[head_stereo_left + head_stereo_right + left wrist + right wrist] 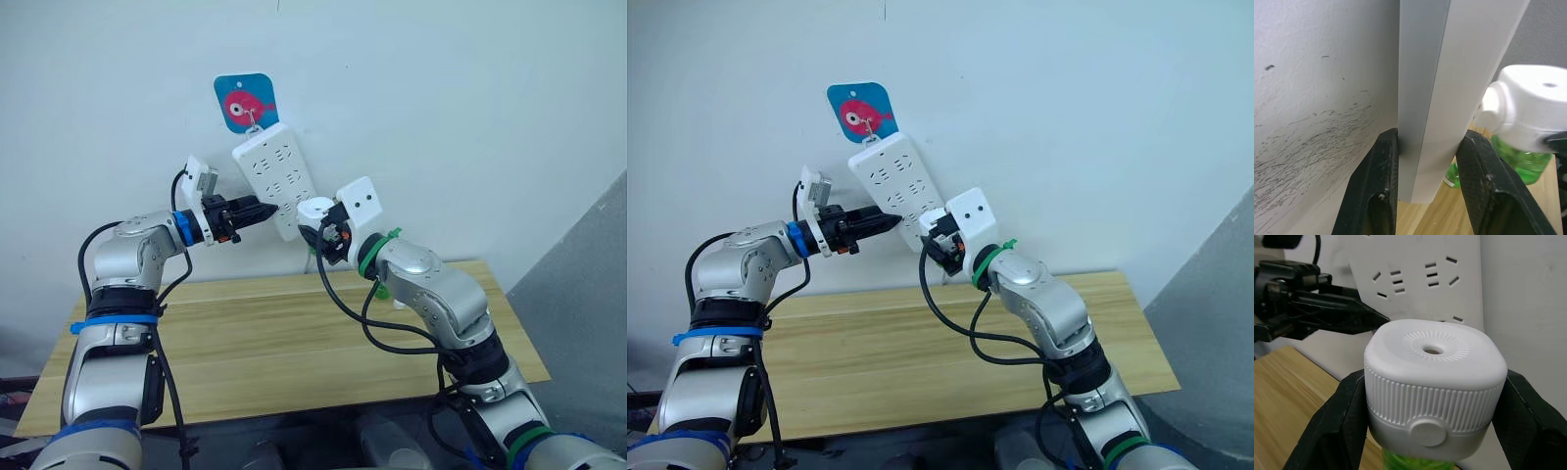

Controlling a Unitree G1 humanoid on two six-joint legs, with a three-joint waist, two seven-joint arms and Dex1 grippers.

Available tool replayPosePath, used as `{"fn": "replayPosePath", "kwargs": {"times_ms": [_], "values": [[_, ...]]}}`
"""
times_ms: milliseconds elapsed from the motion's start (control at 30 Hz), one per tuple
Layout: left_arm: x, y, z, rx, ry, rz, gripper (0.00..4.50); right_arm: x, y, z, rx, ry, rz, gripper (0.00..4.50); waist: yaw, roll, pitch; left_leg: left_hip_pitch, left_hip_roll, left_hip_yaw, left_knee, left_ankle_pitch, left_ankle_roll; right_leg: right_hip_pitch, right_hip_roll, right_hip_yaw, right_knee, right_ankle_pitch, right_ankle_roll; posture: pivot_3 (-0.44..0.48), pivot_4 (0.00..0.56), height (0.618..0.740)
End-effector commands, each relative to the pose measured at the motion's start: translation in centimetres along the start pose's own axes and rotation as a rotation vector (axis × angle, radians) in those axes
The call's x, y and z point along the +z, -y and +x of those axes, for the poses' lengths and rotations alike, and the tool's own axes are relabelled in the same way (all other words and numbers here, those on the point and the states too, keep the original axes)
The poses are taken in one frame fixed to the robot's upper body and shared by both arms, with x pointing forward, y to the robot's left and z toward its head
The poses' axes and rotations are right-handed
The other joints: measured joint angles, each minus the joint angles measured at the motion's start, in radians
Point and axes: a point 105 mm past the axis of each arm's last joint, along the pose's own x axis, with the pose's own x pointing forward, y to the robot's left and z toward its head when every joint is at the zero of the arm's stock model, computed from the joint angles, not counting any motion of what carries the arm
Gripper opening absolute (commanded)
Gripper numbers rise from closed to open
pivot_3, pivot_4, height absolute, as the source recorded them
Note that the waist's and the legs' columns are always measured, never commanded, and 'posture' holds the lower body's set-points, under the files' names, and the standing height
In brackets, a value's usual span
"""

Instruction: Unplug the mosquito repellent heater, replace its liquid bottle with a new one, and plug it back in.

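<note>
The mosquito repellent heater (1434, 382) sat clamped between the right gripper's (1432, 423) black fingers (1334, 423), green liquid showing beneath it. Behind it hung the power strip (1420, 274), the left gripper (1359, 316) pinching its edge above the wooden desk (1283, 396).

Readable text: we find none in any view.
Wall sticker (246, 101): blue, with a pink cartoon fish; we read no lettering on it.
Power strip (278, 177): socket slots only; we make out no brand or rating.
Mosquito repellent heater (1434, 382): plain white cap; we see no marking.
</note>
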Motion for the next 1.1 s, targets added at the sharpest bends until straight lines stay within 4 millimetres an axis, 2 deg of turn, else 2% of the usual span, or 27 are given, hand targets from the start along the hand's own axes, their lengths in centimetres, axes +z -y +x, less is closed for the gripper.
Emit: {"fn": "replayPosePath", "kwargs": {"times_ms": [33, 500, 1100], "values": [[1.5, 0.2, -0.4, 0.0, 0.04, 0.042, 1.35, 2.2, 0.1, 0.0, -0.008, 0.074, -0.022, 3.09, 0.0, 0.0, 0.0, 0.0, 0.0, 0.0, 0.0, 0.0, 0.0, 0.0, 0.0, 0.0, 0.0, 0.0, 0.0, -0.24, 0.077, 0.74], [1.4, 0.2, -0.7, 0.001, 0.037, 0.038, 1.35, 2.4, 0.5, 0.3, -0.029, 0.085, -0.011, 3.09, -0.001, 0.0, 0.0, 0.0, 0.0, 0.0, 0.0, 0.0, 0.0, 0.0, 0.0, -0.001, 0.0, 0.0, 0.0, -0.237, 0.075, 0.74], [1.4, 0.9, -0.5, -0.024, 0.04, 0.017, 1.34, 2.1, -0.2, 2.6, 0.01, 0.068, 0.013, 3.09, -0.016, 0.0, 0.0, 0.001, 0.0, -0.001, -0.001, 0.0, 0.0, 0.0, 0.0, -0.002, 0.001, 0.0, 0.0, -0.231, 0.073, 0.74]]}}
